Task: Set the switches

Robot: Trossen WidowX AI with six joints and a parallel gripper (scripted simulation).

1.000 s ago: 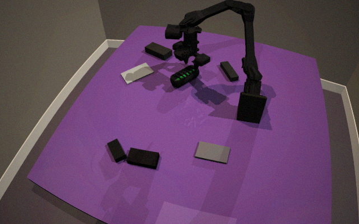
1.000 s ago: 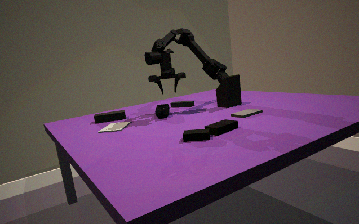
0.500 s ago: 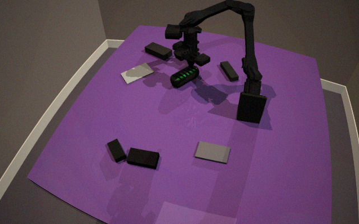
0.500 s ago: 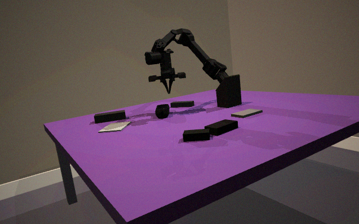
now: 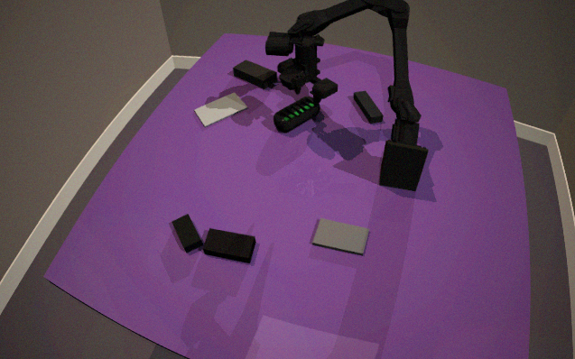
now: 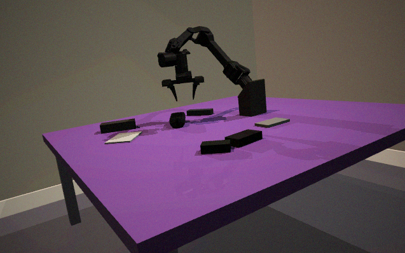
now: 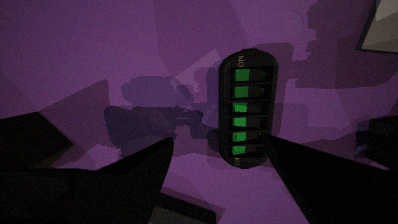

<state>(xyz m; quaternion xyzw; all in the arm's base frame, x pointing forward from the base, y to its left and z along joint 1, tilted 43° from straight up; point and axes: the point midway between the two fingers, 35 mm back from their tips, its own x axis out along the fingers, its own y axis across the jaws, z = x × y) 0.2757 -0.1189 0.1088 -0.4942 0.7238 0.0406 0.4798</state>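
Note:
The dark controller unit (image 5: 297,116) (image 6: 177,120) (image 7: 252,107) has rounded ends and sits on the purple bench with its switches facing up. In the wrist view its six rockers form a column, green ends on the left and dark ends on the right, with ON printed at the top. The upper two green ends look larger than the lower ones; the exact tilt of each rocker is hard to tell. The underside label is hidden. My gripper (image 5: 307,96) (image 6: 185,100) (image 7: 217,141) is open and empty, above the unit and apart from it.
A dark block (image 5: 255,73) (image 6: 117,126) and a white plate (image 5: 221,109) (image 6: 124,137) lie on one side, a narrow dark block (image 5: 367,106) (image 6: 199,112) on the other. Two dark blocks (image 5: 229,245) (image 6: 215,147) and a grey plate (image 5: 341,236) (image 6: 272,122) lie farther off.

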